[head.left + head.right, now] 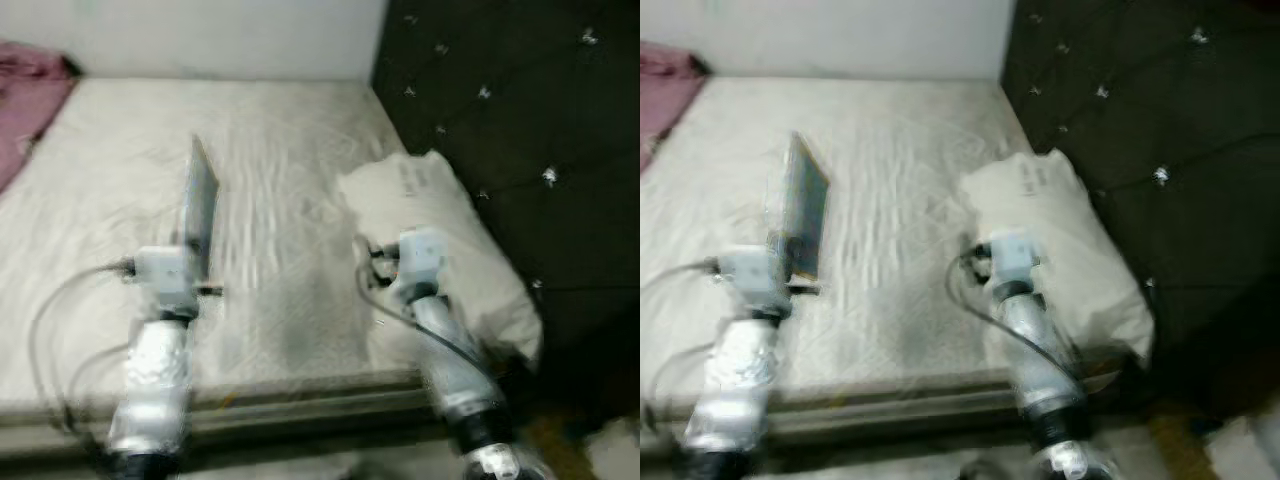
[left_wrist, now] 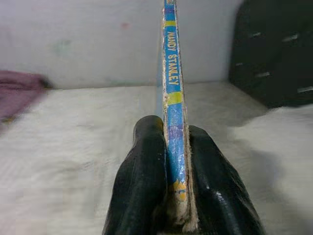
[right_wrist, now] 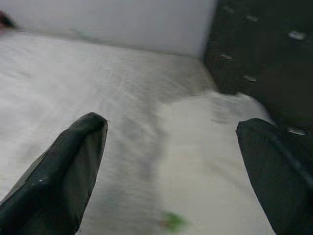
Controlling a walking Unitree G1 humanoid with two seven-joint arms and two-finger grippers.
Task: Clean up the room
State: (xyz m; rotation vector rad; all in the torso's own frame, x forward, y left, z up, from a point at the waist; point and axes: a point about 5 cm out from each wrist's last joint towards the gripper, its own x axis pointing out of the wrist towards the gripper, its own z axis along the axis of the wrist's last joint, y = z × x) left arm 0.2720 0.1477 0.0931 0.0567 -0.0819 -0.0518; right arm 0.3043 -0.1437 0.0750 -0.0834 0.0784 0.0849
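A book (image 1: pixel 199 205) is standing on edge over the mattress (image 1: pixel 290 130), with a pillow (image 1: pixel 445 240) lying at its three o'clock against the headboard (image 1: pixel 520 110), and cloth (image 1: pixel 25 95) at ten o'clock.

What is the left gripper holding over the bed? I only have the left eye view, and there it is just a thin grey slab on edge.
Observer: A thin book, clamped between the two black fingers of the left gripper. Its worn blue and yellow spine reads MANDY STANLEY.
Operator: And is the right gripper holding anything?
Observer: No. The right gripper is open wide, fingers far apart, nothing between them.
Operator: What lies under it?
Observer: The white pillow beside the dark tufted headboard; the gripper hangs above the pillow's edge, where it meets the mattress.
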